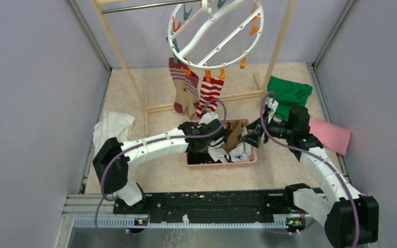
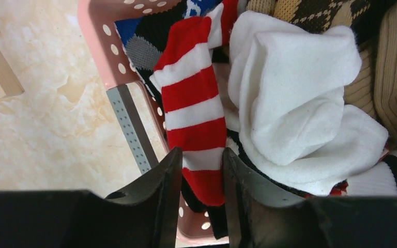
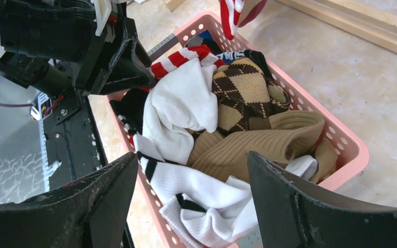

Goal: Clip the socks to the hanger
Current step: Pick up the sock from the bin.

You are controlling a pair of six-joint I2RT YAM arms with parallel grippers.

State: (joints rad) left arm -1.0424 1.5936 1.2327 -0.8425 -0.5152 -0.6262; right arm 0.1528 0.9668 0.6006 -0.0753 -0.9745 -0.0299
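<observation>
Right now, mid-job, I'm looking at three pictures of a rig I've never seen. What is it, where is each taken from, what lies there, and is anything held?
A left arm and a right arm, white and jointed, stand at the near edge of a beige table. The wide picture looks down from above and behind them; the other two come from a camera on each wrist. Both reach into a pink perforated plastic basket of socks. The left gripper is closing on a red-and-white striped sock; the right gripper hangs open above the pile. Behind, a round white plastic peg hanger carries two striped socks.
</observation>
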